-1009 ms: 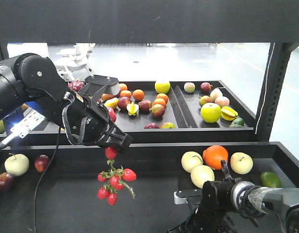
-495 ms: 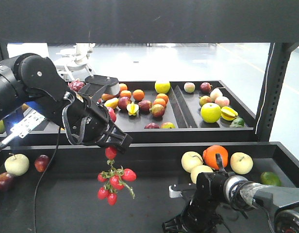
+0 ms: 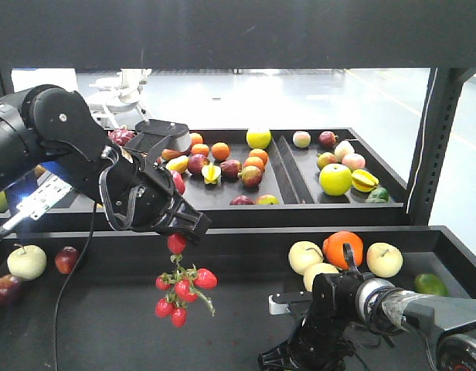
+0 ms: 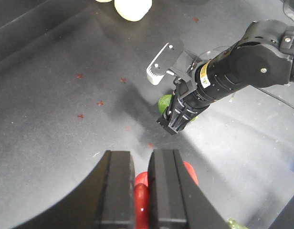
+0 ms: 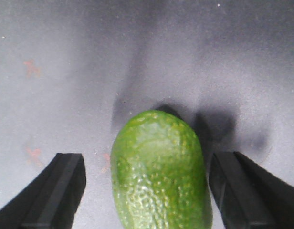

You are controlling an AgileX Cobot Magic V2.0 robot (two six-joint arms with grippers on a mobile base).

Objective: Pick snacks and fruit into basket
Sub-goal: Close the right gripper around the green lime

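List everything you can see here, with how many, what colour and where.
Bunch: one, red, hanging from left hand.
Green fruit: two; one within right hand, one at front tray's right end.
Apples: four, pale yellow; three beside orange, one far left.
Dark fruit: two, dark red, front tray left.
Back trays: two, black, holding mixed fruit.
Left hand: black, shut on bunch.
Right hand: black, open.

Pale apples (image 3: 304, 255) flank an orange (image 3: 334, 245); mixed fruit (image 3: 222, 167) fills the rear trays (image 3: 331, 210).

On the black shelf (image 3: 91, 325) lie pale apples (image 3: 305, 255), an orange (image 3: 336, 246), a green fruit (image 5: 159, 171)
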